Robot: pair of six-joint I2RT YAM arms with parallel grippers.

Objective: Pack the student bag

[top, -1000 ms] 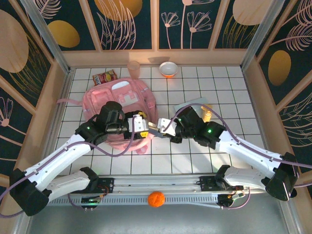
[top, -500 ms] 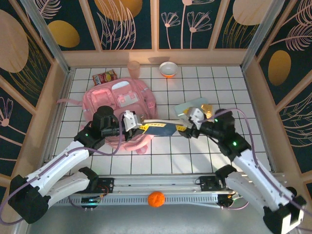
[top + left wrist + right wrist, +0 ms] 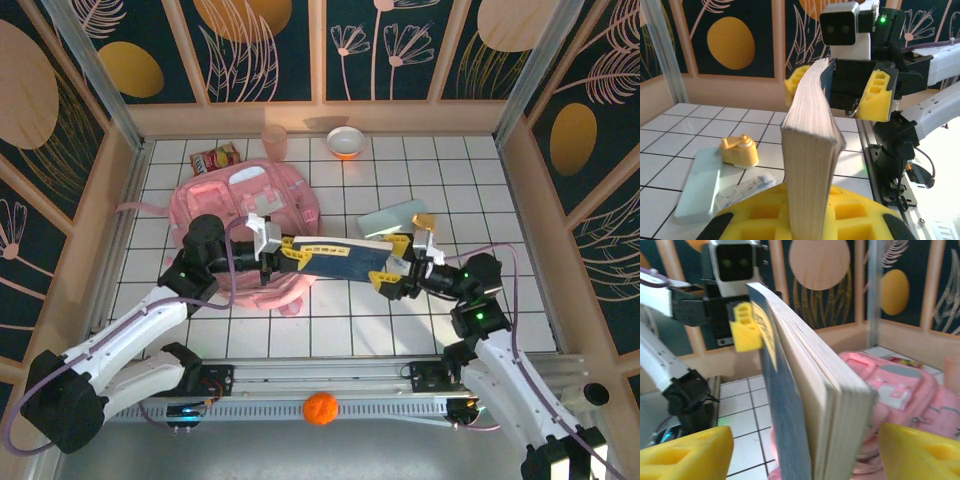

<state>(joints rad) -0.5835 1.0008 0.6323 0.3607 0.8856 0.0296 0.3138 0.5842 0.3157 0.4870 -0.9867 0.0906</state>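
Evidently the book [image 3: 340,258] is clamped by the left hand [image 3: 289,254] near the pink backpack [image 3: 240,195] for packing; the right hand [image 3: 390,263] is held wide around its far end.

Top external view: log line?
thick blue book: airborne; left pincer: shut on it; right pincer: open around it; pink fabric backpack: on table

The left tool [image 3: 276,250] clamps the left end of a dark blue book [image 3: 335,258], just right of the pink student bag [image 3: 250,195], the book's right end lying between the spread fingers of the right tool [image 3: 396,266].
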